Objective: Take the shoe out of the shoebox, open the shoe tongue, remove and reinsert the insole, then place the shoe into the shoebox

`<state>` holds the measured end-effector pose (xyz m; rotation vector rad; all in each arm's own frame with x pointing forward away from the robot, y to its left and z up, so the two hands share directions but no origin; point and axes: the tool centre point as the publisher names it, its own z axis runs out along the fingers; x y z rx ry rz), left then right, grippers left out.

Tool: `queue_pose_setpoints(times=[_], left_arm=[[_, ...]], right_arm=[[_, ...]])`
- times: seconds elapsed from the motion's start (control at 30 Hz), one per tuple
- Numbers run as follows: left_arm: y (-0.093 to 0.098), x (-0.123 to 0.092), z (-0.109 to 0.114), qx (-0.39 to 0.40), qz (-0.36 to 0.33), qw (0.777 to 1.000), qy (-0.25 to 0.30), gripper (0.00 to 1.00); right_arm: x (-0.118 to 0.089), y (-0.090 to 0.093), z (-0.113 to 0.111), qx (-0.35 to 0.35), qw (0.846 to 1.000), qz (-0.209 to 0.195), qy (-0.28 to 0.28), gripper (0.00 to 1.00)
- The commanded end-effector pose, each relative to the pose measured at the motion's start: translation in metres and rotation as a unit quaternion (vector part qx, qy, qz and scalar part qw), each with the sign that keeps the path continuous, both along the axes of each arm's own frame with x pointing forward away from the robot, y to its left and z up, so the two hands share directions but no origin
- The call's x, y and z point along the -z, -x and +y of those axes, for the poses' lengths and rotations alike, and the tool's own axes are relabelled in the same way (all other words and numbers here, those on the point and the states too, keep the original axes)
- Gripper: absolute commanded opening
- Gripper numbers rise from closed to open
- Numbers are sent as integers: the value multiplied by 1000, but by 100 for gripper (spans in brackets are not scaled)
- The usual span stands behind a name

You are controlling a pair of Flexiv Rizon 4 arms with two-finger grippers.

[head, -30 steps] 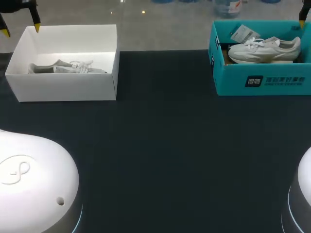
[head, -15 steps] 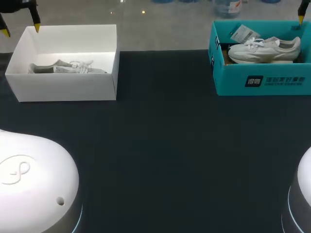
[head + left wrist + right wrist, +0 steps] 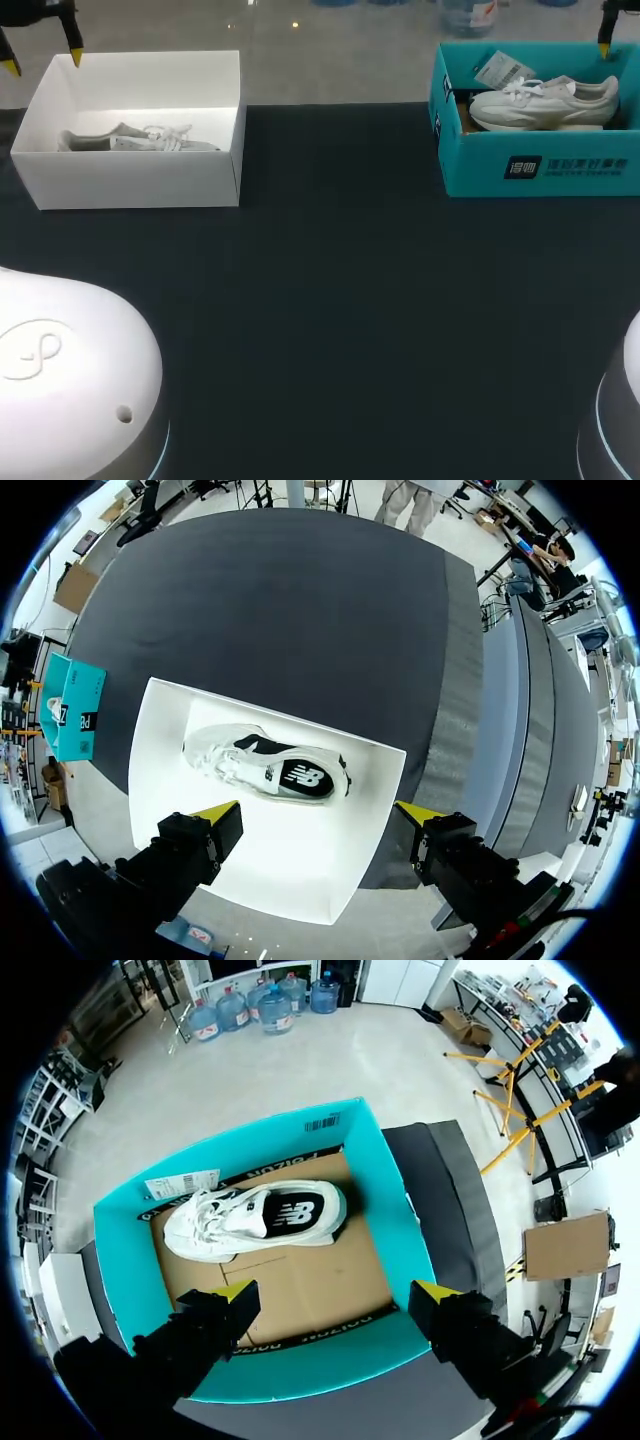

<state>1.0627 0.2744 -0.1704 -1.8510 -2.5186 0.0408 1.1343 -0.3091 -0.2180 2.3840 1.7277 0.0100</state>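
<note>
**Head view.** Two open boxes are seen at the far side of the dark table (image 3: pixel 340 300): a white shoebox (image 3: pixel 130 185) on the left and a teal shoebox (image 3: pixel 540 170) on the right. One shoe sits upright in each, the white-box shoe (image 3: pixel 140 138) and the teal-box shoe (image 3: pixel 545 100). A paper tag (image 3: pixel 497 68) rests by the toe of the latter. The left gripper (image 3: pixel 42 58) is held above the white box's far left corner. Only one yellow tip of the right gripper (image 3: pixel 603 45) is visible, over the teal box's far right corner. Nothing is touched, so the taking-out step is judged not yet begun.

**Left wrist view.** The left gripper (image 3: pixel 320 812) is spread wide and holds nothing. The white shoebox (image 3: pixel 150 780) lies below it, with the white-box shoe (image 3: pixel 268 768) ahead of the fingers. The fingers' line appears to run along the shoe's length. A turn of the wrist would probably be needed so that the shoe can be pinched across its narrow collar, and the box walls should be cleared on the way down.

**Right wrist view.** The right gripper (image 3: pixel 335 1290) is likewise wide apart and empty above the teal shoebox (image 3: pixel 390 1210). The teal-box shoe (image 3: pixel 255 1220) lies ahead of the fingers, near the far wall. The tag is best avoided when the fingers are closed
</note>
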Motion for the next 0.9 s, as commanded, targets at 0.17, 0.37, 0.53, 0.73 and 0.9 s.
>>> queue_pose_setpoints(times=[0.17,0.37,0.53,0.73,0.9], left_arm=[[0,-1,0,0,1,1000,-1,100],[0,-1,0,0,1,1000,-1,100],[0,-1,0,0,1,1000,-1,100],[0,-1,0,0,1,1000,-1,100],[0,-1,0,0,1,1000,-1,100]], right_arm=[[39,-27,-3,-15,1000,4,-8,100],[51,-31,-8,-15,1000,7,-4,100],[51,-31,-8,-15,1000,7,-4,100],[51,-31,-8,-15,1000,7,-4,100],[55,-35,-9,-19,1000,16,-5,100]])
